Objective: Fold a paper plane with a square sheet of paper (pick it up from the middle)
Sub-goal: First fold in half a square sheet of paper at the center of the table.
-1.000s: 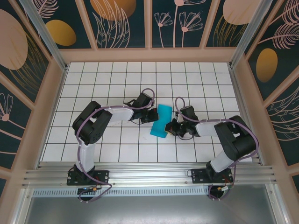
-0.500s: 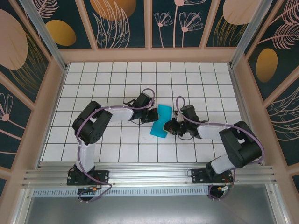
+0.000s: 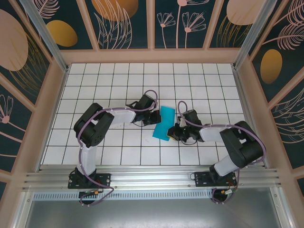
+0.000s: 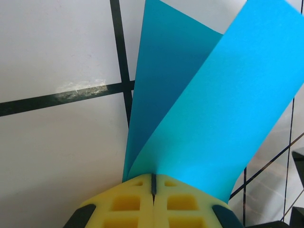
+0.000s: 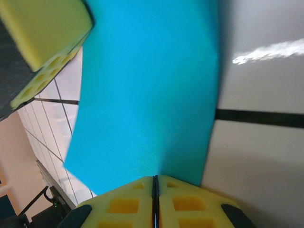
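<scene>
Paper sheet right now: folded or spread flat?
Folded. Two layers of the square sheet of paper fan apart from the shut left gripper; from above it is a narrow strip, not a square.

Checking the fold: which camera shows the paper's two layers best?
Left wrist: the square sheet of paper shows a darker layer behind a lighter one, meeting at the left gripper. Top view shows a small teal strip; right wrist, one flat face.
</scene>
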You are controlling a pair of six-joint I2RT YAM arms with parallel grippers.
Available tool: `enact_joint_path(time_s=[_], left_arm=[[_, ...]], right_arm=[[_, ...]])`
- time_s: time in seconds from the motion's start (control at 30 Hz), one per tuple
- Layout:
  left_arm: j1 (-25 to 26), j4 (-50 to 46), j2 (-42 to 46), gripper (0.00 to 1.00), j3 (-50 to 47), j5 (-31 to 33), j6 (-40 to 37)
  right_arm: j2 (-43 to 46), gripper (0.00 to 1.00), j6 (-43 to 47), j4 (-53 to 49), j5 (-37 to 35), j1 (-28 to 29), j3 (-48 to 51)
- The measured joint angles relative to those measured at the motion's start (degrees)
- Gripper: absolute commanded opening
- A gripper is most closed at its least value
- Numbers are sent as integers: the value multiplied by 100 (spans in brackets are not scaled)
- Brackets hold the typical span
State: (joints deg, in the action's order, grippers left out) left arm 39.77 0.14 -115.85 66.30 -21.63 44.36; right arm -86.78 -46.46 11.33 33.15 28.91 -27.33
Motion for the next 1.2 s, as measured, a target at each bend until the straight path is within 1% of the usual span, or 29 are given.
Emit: enact_joint_path(time_s=[0.3, 0.57, 0.7, 0.83, 1.03, 1.2], left_arm=[[0, 2, -2, 0, 2, 0, 0], [0, 0, -4, 0, 4, -2, -2], [0, 0, -4, 0, 4, -2, -2], [0, 0, -4, 0, 4, -2, -20], [0, -2, -13, 0, 11, -7, -22], [-2, -2, -17, 0, 15, -20, -24]], right_arm=[[-9, 11, -24, 0, -55, 341, 7], [-83, 11, -22, -13, -133, 345, 11], [170, 12, -20, -175, -160, 345, 11], [372, 12, -17, -118, -122, 345, 28], [68, 11, -17, -63, -98, 334, 164], [94, 11, 2, -101, -109, 310, 155]])
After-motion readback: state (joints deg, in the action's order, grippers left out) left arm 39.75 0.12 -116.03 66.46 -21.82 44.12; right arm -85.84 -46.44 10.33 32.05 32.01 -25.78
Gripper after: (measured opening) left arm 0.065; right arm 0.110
